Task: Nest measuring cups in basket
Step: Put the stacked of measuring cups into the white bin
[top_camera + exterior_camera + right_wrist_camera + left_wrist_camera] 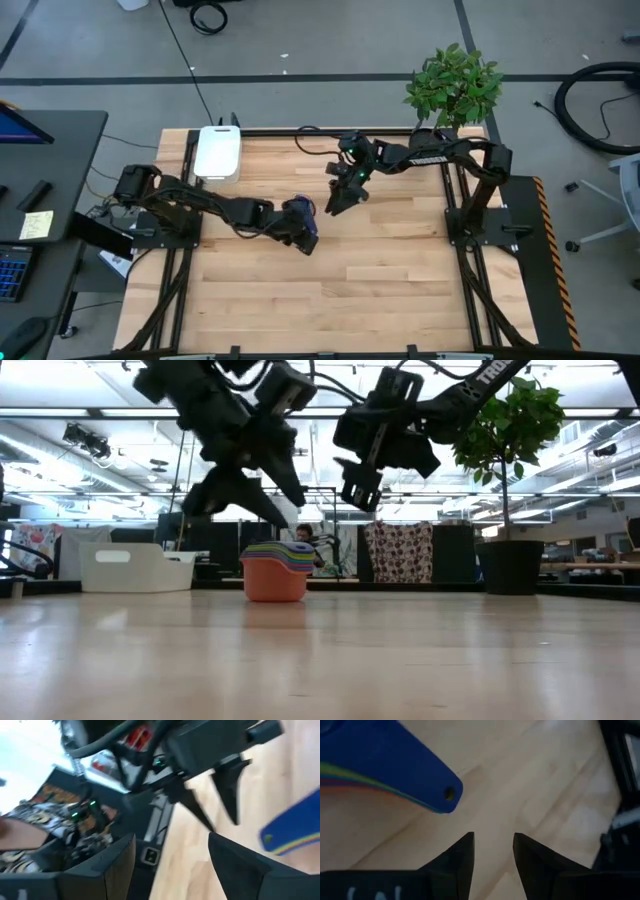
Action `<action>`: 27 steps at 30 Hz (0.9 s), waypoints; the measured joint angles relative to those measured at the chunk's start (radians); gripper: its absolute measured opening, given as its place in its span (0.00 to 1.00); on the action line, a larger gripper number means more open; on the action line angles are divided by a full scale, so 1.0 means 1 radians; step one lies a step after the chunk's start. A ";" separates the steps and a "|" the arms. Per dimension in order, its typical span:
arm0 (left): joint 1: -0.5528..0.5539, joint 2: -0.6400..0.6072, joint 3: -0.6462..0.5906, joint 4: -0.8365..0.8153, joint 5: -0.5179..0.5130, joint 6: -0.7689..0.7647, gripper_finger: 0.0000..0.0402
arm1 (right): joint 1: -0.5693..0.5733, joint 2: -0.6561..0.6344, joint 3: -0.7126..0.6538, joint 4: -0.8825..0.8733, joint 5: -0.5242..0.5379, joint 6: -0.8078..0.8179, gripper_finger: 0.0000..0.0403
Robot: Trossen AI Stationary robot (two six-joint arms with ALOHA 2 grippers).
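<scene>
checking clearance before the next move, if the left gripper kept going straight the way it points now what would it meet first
Likely bare table. In the left wrist view the left gripper is open and empty, aimed at wood just past the dark blue handle of the nested measuring cups. The handle sits off to one side; depth is unclear.

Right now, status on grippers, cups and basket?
Left gripper open, empty, beside the nested measuring cups. Right gripper open, hovering above. Stack on table, basket apart at far edge. Nothing blocking.
</scene>
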 joint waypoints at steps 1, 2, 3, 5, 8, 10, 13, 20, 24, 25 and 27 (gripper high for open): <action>-0.017 -0.007 0.001 -0.014 -0.028 -0.024 0.35 | 0.000 -0.005 0.000 -0.001 -0.023 0.000 0.63; -0.037 -0.023 -0.001 -0.055 -0.059 -0.041 0.35 | 0.000 -0.009 0.000 0.000 -0.045 0.000 0.63; -0.058 -0.041 -0.002 -0.081 -0.090 -0.058 0.35 | 0.001 -0.013 0.000 -0.002 -0.062 -0.001 0.63; -0.097 -0.075 -0.003 -0.090 -0.159 -0.087 0.35 | 0.002 -0.015 0.000 -0.004 -0.092 -0.004 0.63; -0.156 -0.153 -0.062 -0.092 -0.278 -0.148 0.35 | 0.002 -0.017 0.000 -0.020 -0.101 -0.008 0.63; -0.201 -0.209 -0.144 -0.036 -0.380 -0.238 0.35 | 0.002 -0.018 0.000 -0.023 -0.102 -0.009 0.63; -0.254 -0.251 -0.310 0.218 -0.464 -0.379 0.35 | 0.002 -0.018 0.000 -0.030 -0.101 -0.007 0.63; -0.287 -0.199 -0.572 0.805 -0.651 -0.450 0.35 | 0.006 -0.018 0.000 -0.035 -0.092 0.006 0.63; -0.257 -0.180 -0.584 0.795 -0.647 -0.513 0.35 | 0.014 -0.018 0.000 -0.033 -0.092 0.015 0.63; -0.250 -0.174 -0.585 0.779 -0.636 -0.530 0.35 | 0.016 -0.018 0.000 -0.031 -0.091 0.021 0.63; -0.230 -0.156 -0.585 0.779 -0.604 -0.566 0.35 | 0.019 -0.018 0.000 -0.026 -0.092 0.024 0.63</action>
